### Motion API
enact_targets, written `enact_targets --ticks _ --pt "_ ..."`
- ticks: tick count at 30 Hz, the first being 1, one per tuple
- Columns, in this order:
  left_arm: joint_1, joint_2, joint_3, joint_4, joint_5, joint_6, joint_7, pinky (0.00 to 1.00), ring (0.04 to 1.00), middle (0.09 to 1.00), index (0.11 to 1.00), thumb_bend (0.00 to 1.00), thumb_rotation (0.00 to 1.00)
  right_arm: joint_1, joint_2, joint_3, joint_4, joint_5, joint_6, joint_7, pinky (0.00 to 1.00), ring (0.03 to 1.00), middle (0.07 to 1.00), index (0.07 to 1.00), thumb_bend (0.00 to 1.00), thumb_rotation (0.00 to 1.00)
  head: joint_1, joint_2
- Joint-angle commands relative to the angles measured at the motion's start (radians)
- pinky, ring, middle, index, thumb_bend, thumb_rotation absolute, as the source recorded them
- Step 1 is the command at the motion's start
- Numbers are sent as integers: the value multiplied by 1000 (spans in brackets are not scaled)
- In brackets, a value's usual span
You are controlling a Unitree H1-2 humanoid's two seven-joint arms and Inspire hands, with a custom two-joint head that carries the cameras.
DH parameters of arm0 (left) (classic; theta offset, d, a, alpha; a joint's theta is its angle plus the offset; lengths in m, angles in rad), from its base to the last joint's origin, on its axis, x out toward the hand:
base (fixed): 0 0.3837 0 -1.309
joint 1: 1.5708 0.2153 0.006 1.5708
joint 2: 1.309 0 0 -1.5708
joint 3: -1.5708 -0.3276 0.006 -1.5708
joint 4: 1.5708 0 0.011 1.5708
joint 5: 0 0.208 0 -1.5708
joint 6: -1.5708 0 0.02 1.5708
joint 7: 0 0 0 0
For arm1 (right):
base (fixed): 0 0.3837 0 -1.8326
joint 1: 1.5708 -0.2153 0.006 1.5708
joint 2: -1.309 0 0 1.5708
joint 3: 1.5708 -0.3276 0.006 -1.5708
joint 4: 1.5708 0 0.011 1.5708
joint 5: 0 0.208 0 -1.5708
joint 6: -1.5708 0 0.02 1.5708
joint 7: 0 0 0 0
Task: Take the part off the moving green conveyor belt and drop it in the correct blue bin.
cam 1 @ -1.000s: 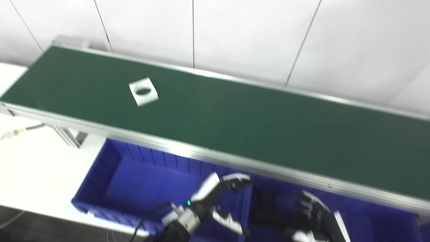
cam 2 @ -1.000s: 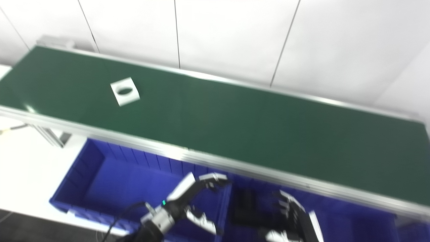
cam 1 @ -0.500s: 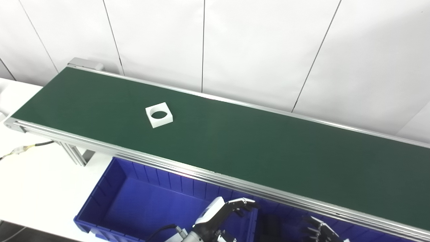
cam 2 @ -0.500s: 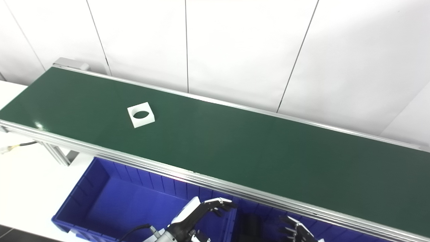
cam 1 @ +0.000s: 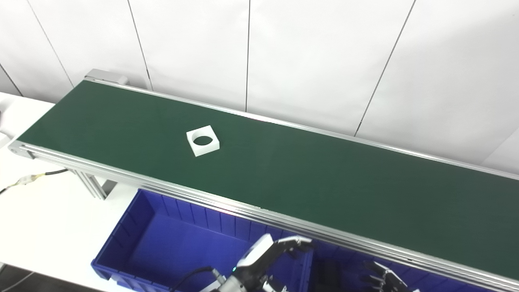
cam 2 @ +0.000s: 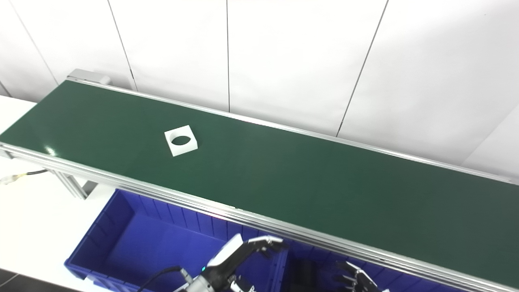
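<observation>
A white square part with a round hole (cam 1: 202,140) lies flat on the green conveyor belt (cam 1: 308,174), left of its middle; it also shows in the right eye view (cam 2: 181,140). My left hand (cam 1: 265,263) is open and empty, low at the bottom edge above the left blue bin (cam 1: 178,247), well short of the part. My right hand (cam 1: 383,278) shows only dark spread fingertips at the bottom edge over the right blue bin (cam 1: 442,282); it holds nothing that I can see.
The belt's aluminium front rail (cam 1: 243,209) runs between the hands and the part. A black object (cam 1: 328,271) sits in the right bin next to the divider. A white table (cam 1: 44,219) with a cable (cam 1: 28,178) lies at the left.
The camera has tilted up and the hands sit lower in the picture. The white part has travelled to the right along the belt. Both hands stay low over the bins.
</observation>
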Motion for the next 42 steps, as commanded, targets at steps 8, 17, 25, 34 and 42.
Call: enact_targets --ticks 8,17,25,34,42 --pt "9 -43 48 -285 130 -25 -77 645 776 808 764 989 157 -27 15 -24 18 12 -53 35 584 706 833 745 1000 268 11 -10" --pt "-111 -43 175 -401 411 42 -101 692 758 789 772 996 135 -29 23 -32 22 7 -53 39 593 709 840 744 1000 261 7 -15" --pt "-258 2 254 -338 504 72 -128 675 749 778 776 1000 121 -29 26 -30 21 3 -53 36 586 713 840 745 1000 256 6 -14" --pt "-413 32 301 -202 566 145 -147 618 720 762 763 1000 118 -29 18 -20 16 -10 -53 17 588 707 837 750 1000 270 10 -10" --pt "-537 57 300 -52 631 250 -158 617 721 756 771 1000 115 -33 20 -11 21 -15 -53 8 581 707 832 749 1000 268 1 -17"
